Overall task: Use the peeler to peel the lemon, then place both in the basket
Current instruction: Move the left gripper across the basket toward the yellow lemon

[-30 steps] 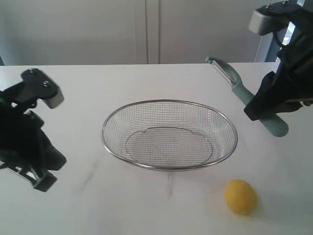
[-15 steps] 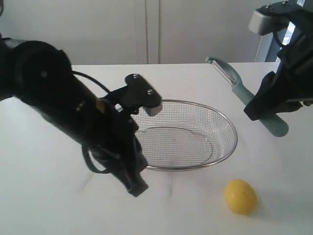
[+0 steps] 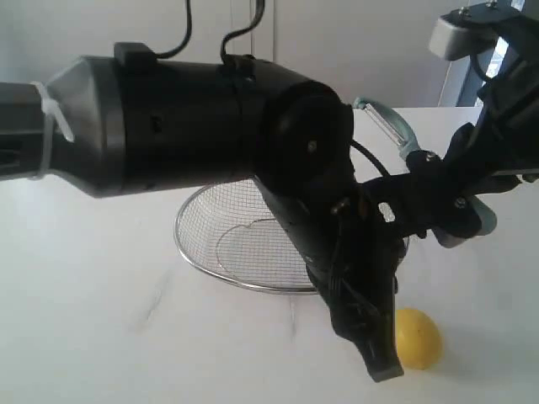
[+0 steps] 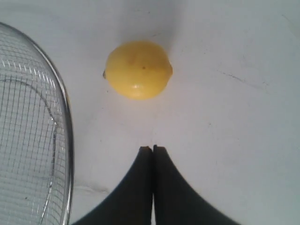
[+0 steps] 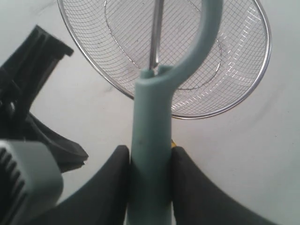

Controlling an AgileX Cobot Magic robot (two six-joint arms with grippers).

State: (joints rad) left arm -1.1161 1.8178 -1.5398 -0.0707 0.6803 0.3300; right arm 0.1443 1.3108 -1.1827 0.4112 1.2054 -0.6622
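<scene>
White tabletop, left tool closed and empty just short of lemon, right tool clamping peeler handle.

Exterior cam: raised, near side, faces across bench to far wall. Left wrist cam: close, straight down. Right wrist cam: close, along peeler. All three share basket.

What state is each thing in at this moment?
basket: upright, empty.
lemon: unpeeled, lying on the table outside the basket, unheld.
peeler: gripped by its handle, raised off the table.
left tool: shut, just short of the lemon, holding nothing.
right tool: shut on the peeler.
</scene>
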